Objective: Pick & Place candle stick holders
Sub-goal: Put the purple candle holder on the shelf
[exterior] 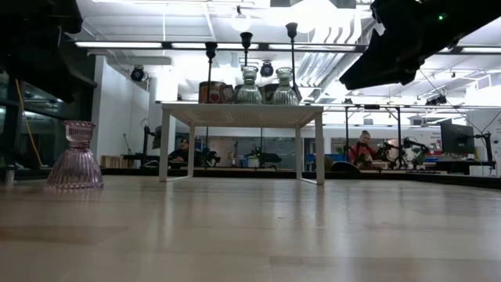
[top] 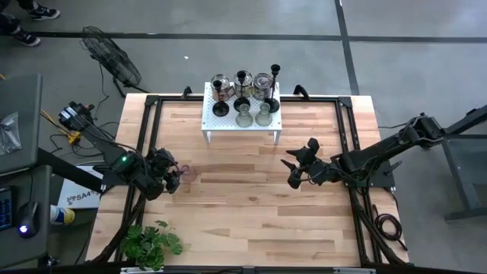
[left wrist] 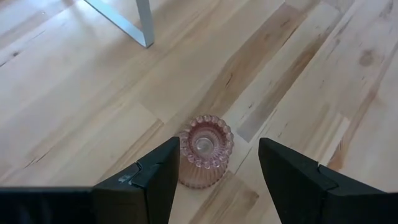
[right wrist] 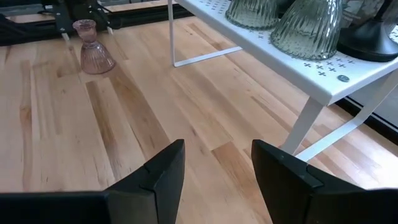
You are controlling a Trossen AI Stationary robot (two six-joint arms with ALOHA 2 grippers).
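I have the left gripper (left wrist: 214, 180) open directly above the pink holder (left wrist: 204, 158) standing alone on the table (top: 251, 205), while the empty right gripper (right wrist: 217, 174), jaws apart, faces the white stand (top: 209, 122).

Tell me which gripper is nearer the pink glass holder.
Left. The left gripper hangs open right over the pink glass holder; the right gripper is open, far across the table.
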